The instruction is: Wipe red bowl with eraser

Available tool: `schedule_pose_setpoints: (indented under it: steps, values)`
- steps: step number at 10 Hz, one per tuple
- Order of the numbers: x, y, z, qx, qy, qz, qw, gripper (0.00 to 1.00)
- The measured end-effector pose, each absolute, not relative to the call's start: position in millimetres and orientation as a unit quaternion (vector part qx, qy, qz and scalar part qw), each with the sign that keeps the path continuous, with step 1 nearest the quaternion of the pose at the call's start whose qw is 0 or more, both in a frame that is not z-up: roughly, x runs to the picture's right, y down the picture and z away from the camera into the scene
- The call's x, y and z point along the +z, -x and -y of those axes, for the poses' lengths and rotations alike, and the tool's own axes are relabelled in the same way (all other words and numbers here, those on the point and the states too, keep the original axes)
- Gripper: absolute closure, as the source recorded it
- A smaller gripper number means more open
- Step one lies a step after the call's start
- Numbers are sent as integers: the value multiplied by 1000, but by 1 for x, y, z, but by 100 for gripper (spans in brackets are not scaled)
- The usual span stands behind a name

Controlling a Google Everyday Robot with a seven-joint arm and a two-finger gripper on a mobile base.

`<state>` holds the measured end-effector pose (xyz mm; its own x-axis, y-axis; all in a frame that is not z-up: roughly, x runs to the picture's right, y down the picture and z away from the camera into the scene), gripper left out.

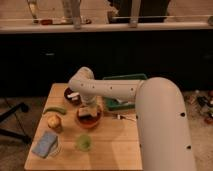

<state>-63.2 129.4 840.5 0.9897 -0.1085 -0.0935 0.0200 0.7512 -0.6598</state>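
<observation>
Trouble looked most likely at the red bowl [89, 118], which sat near the middle of the wooden table [115, 150]. The gripper [88, 108] was right over the bowl, and it was not possible to tell whether it was squeezing or loose. The eraser [88, 114] seemed to be the pale block under it, inside the bowl. A hard push could slide the small bowl or tip it. Things were crowded on the left: a green cup [83, 142] just near the bowl, an orange fruit [53, 121] and a green vegetable [54, 109] to the left, and a darker bowl [71, 94] just behind. A wide wipe could bump any of them. A green tray [125, 79] sat behind on the right. The table had more open room on the near right.
</observation>
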Motion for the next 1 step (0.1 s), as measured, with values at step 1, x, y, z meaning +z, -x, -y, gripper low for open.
schedule_pose_setpoints:
  steps: [1]
  values:
    - [836, 60, -135, -34, 357, -61, 931, 100]
